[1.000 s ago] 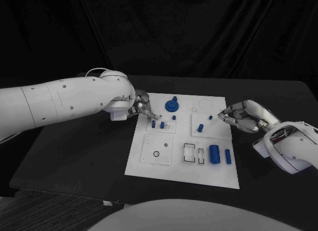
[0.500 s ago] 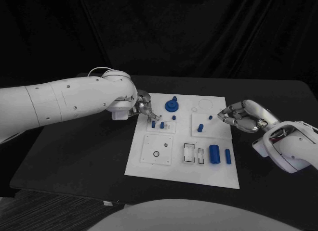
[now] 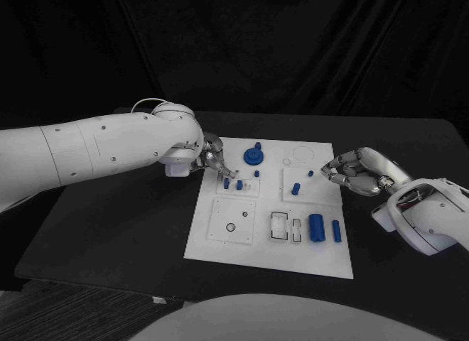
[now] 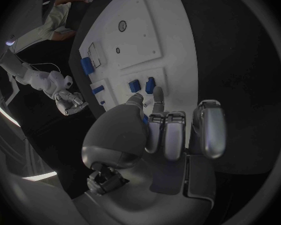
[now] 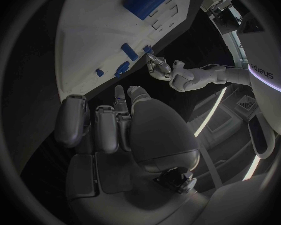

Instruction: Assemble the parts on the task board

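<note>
The white task board (image 3: 219, 245) lies in the middle of the black table. My left hand (image 3: 211, 159) hovers at the board's far left corner, fingers curled, fingertips just above two upright blue pegs (image 3: 232, 184). In the left wrist view the thumb and a finger (image 4: 158, 96) are slightly apart beside those pegs (image 4: 142, 86), and a sliver of a small blue part (image 4: 144, 118) shows between them. My right hand (image 3: 355, 171) sits at the board's right edge with fingers curled in, holding nothing, beside a small blue piece (image 3: 310, 172).
On the board also stand a large blue round part (image 3: 254, 153), a blue peg (image 3: 295, 189), a blue cylinder (image 3: 317, 227) and a short blue bar (image 3: 337, 231). White inserts (image 3: 281, 226) sit in slots. Bare black table (image 3: 122, 227) lies on both sides.
The left arm has eased slightly toward the board. Both hands stay where they were.
</note>
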`<state>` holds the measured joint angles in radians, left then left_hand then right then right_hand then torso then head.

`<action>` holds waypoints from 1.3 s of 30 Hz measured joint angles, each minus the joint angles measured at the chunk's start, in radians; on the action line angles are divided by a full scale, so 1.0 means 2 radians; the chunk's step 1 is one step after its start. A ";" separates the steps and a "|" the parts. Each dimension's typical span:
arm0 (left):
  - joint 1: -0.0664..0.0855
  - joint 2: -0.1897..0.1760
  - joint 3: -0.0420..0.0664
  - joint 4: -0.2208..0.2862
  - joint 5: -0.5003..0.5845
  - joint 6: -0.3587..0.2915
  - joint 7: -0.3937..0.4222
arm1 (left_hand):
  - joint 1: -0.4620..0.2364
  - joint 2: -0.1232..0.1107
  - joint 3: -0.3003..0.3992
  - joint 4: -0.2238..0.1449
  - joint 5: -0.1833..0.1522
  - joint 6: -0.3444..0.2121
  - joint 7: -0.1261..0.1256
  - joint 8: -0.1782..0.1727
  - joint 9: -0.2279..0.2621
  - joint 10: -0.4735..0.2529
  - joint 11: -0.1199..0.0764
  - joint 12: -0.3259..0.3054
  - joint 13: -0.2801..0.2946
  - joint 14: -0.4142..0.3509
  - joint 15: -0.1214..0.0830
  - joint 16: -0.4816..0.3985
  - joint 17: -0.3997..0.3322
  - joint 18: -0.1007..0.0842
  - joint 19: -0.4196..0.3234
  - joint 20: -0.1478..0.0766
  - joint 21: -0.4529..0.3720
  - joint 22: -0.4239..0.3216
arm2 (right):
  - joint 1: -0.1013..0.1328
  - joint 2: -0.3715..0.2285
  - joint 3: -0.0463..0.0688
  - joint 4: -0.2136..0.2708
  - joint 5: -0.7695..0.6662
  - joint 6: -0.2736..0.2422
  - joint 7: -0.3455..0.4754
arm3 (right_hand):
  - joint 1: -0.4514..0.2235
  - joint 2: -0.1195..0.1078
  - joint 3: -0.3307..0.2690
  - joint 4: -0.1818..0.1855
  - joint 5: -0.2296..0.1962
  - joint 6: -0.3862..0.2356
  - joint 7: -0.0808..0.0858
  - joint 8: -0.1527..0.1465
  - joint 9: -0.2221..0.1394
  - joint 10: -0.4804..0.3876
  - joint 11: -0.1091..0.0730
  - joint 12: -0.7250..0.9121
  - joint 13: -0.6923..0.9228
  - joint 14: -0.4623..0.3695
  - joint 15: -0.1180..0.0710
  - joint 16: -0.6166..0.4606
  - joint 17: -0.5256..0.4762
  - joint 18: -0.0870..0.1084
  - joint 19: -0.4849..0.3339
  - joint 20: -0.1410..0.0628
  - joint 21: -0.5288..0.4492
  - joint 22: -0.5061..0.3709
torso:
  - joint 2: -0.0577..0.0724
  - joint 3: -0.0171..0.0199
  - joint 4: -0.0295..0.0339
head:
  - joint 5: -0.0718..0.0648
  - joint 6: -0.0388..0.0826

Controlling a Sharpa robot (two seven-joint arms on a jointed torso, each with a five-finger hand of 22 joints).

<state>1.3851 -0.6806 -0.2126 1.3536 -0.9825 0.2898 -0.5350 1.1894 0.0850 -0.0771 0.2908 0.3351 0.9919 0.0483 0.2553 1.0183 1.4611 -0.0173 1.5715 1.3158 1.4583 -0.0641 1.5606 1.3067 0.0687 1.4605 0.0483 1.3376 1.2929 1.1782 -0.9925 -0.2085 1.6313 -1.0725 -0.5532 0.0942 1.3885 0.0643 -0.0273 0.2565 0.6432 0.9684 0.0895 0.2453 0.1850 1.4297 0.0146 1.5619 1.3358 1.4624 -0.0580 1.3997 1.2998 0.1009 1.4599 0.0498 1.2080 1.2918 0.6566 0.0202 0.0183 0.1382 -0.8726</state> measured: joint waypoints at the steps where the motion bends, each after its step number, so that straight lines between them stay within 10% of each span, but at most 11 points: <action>1: 0.000 0.000 0.000 0.000 0.000 0.001 0.000 | 0.002 0.002 0.000 0.000 0.006 0.000 0.000 0.000 0.000 0.000 0.000 0.000 0.000 0.000 0.000 0.000 0.000 0.000 0.000 0.000 0.000 0.000 | 0.000 0.000 0.000 0.000 0.000 0.000 0.000 | 0.000 0.000 0.000 0.000 0.003 0.000 0.000 0.000 0.000 0.000 0.000 0.000 0.000 0.000 0.000 0.000 0.000 0.000 0.000 0.000 0.000 0.000 | 0.000 0.0000 0.0000 | 0.000 0.000; 15: -0.001 0.005 0.000 -0.001 -0.001 0.015 -0.004 | 0.015 0.003 0.000 0.000 0.035 0.002 -0.002 0.000 0.000 0.000 0.000 0.000 0.000 0.000 0.000 0.000 0.000 0.000 0.000 0.000 0.000 0.000 | 0.000 0.000 0.000 -0.001 0.000 0.004 -0.004 | 0.006 -0.006 0.000 0.000 0.004 0.000 0.000 0.003 0.001 0.001 0.001 0.000 0.000 0.000 0.000 -0.001 0.000 0.000 0.000 0.000 -0.010 0.000 | 0.000 0.0000 0.0000 | -0.001 0.000; 22: -0.001 0.008 0.000 -0.002 -0.001 0.020 -0.006 | 0.036 -0.001 0.000 0.000 0.087 0.002 -0.002 0.000 0.000 0.000 0.000 0.000 0.000 0.000 0.000 0.000 0.000 0.000 0.000 0.000 0.000 0.000 | 0.000 0.000 0.000 -0.001 0.000 0.007 -0.007 | 0.006 -0.006 0.000 0.000 0.004 0.000 0.000 0.003 0.001 0.001 0.001 0.000 0.000 0.000 0.000 -0.001 0.000 0.000 0.000 0.000 -0.011 0.000 | 0.000 0.0001 0.0000 | -0.001 0.000; 39: -0.003 0.012 0.000 -0.006 -0.002 0.026 -0.012 | 0.051 -0.012 0.015 -0.003 0.122 0.002 -0.002 0.000 0.000 0.000 0.000 0.000 0.000 0.000 0.000 0.000 0.000 0.000 0.000 0.000 0.000 0.000 | 0.000 0.000 0.000 -0.001 0.000 0.012 -0.012 | 0.006 -0.006 0.008 -0.008 0.004 0.000 0.000 0.003 0.002 0.001 0.001 0.000 0.000 0.000 0.000 -0.001 0.000 0.000 0.000 0.000 -0.017 0.000 | 0.000 0.0000 0.0000 | -0.001 0.000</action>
<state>1.3793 -0.6567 -0.2128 1.3407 -0.9858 0.3423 -0.5590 1.2912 0.0611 -0.0472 0.2845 0.5791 0.9952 0.0445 0.2554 1.0183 1.4610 -0.0179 1.5715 1.3159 1.4582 -0.0644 1.5606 1.3066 0.0687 1.4603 0.0479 1.3374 1.2929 1.1782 -0.9926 -0.2086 1.6295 -1.0725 -0.5299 0.0701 1.4004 0.0528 -0.0121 0.2414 0.6506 0.9684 0.0896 0.2518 0.1881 1.4317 0.0160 1.5616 1.3354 1.4623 -0.0580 1.3978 1.2998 0.1011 1.4597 0.0498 1.1747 1.2918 0.6567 0.0203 0.0184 0.1354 -0.8726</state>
